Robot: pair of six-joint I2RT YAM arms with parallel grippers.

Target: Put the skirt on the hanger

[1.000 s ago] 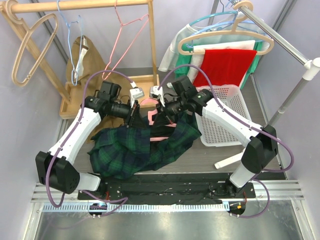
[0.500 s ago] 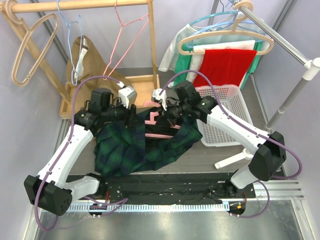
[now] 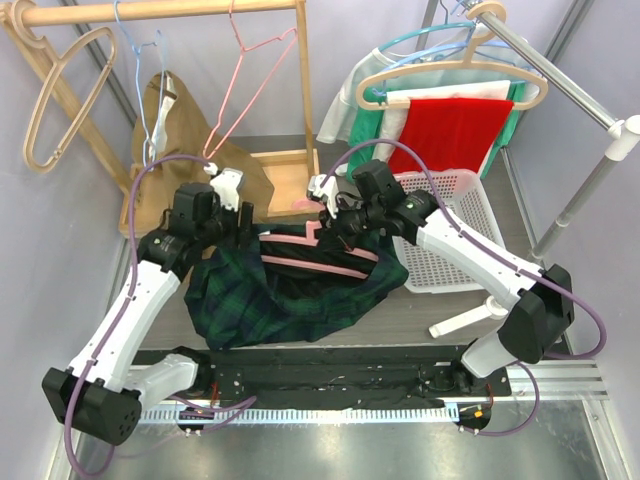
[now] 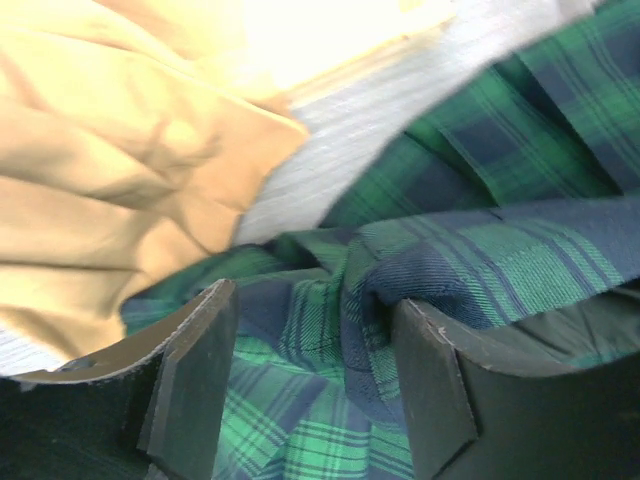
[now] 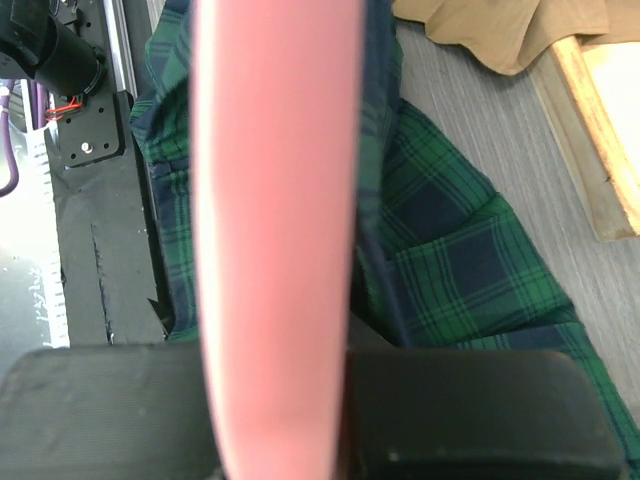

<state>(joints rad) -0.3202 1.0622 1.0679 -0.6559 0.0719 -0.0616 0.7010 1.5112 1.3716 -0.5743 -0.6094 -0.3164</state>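
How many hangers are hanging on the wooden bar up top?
3. A big beige hanger hangs at the left end of the wooden bar, a thin blue hanger in the middle, and a thin pink hanger near the right end. None looks hidden.

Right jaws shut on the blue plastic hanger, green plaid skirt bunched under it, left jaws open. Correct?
Wrong on colour: the plastic hanger in the right jaws is pink, not blue, as the right wrist view shows. The rest stands: the right jaws are shut on it, the green plaid skirt is bunched under it, and the left jaws are open.
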